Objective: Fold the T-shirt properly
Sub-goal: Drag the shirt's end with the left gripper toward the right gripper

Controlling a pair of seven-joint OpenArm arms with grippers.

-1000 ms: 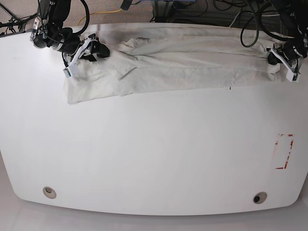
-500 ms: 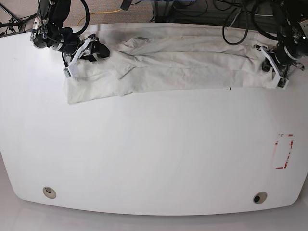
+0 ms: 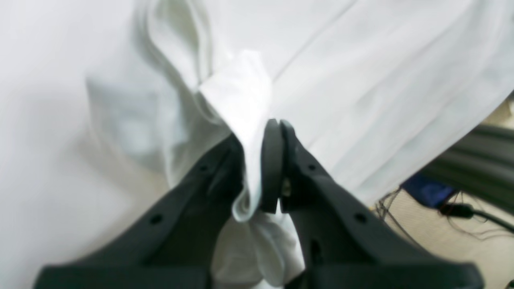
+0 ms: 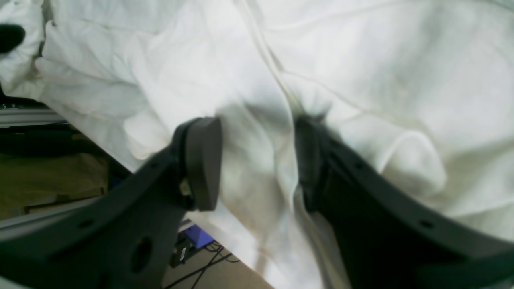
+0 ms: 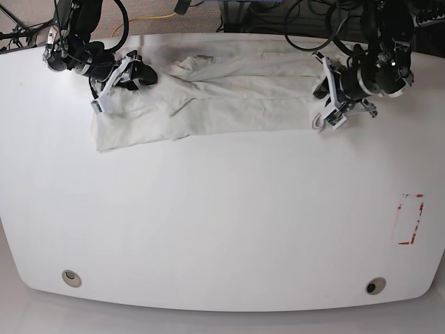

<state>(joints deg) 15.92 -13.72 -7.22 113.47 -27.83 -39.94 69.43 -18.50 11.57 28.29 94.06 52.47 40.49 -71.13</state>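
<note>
Covering most of the base view, the white desk (image 5: 222, 229) has rounded corners, and its near and middle parts are bare. Two round holes sit near its near edge, one at the left (image 5: 71, 277) and one at the right (image 5: 375, 286), and a red rectangle mark (image 5: 409, 219) is close to the right edge. Behind the far edge there is floor with dark cables (image 5: 327, 28) and a yellow cord (image 5: 149, 19).

The T-shirt (image 5: 222, 97) lies in a long crumpled band along the far side of the desk, plain cream cloth upward. The left fingers (image 3: 257, 160) are pressed together on a fold of the T-shirt at its right end, and this end is bunched and lifted a little. The right fingers (image 4: 257, 160) stand half apart over the left end, with cloth between them; I cannot tell if they grip it. Both arms crowd the far edge.
</note>
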